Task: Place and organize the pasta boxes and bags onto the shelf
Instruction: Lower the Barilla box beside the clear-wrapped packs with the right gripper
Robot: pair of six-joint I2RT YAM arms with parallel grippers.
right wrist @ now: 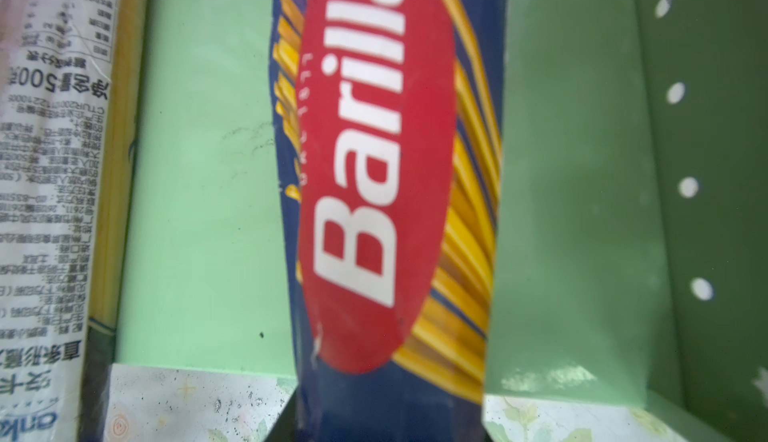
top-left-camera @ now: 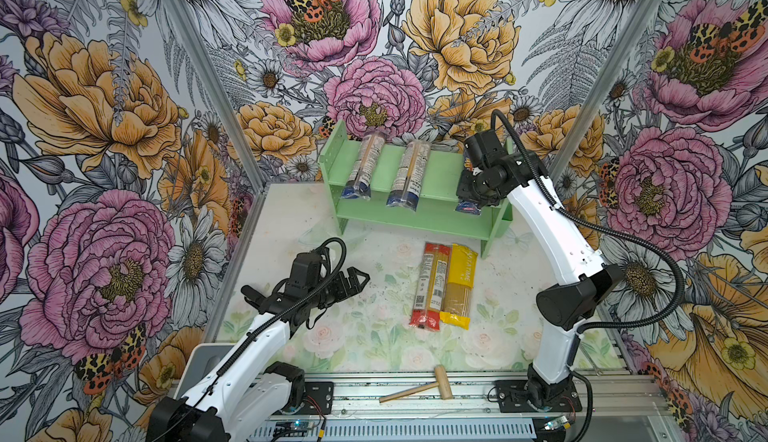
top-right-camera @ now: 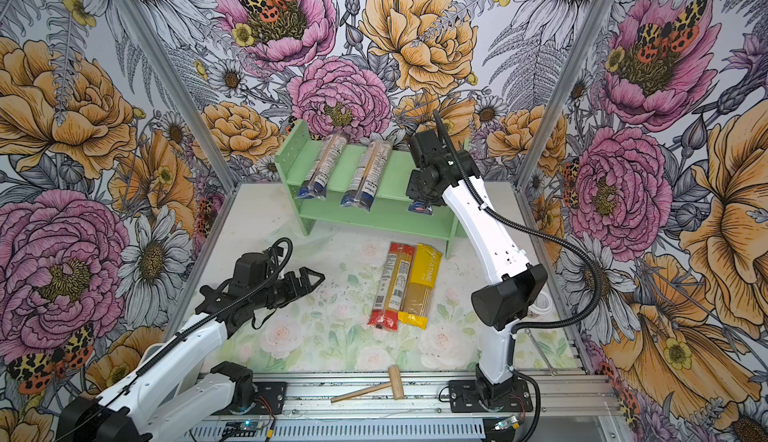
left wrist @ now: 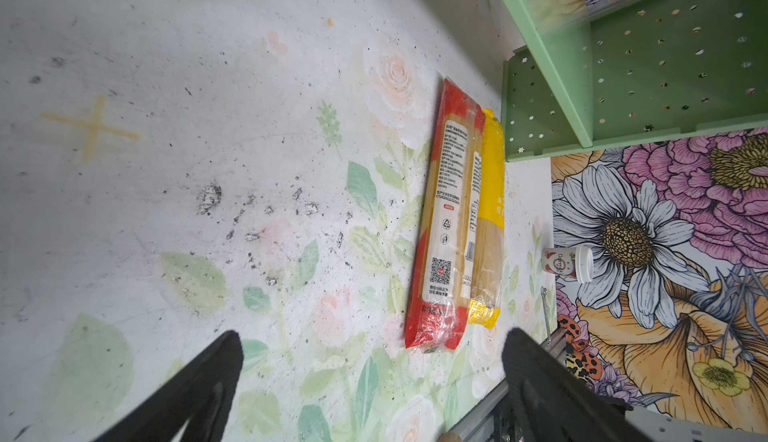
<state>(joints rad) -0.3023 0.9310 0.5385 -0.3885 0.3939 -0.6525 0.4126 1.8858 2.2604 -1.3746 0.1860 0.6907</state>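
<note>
gripping the barilla box (right wrist: 374, 170), right end effector (top-left-camera: 471, 202) hovers over the shelf (top-left-camera: 437, 172)

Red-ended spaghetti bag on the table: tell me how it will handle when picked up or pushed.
The red-ended spaghetti bag probably stays stiff lengthwise, since straight strands fill it. Its glossy, crinkled film looks slippery, so a grip may slide. It lies against the yellow spaghetti bag, so a sideways push would likely shift both.
</note>
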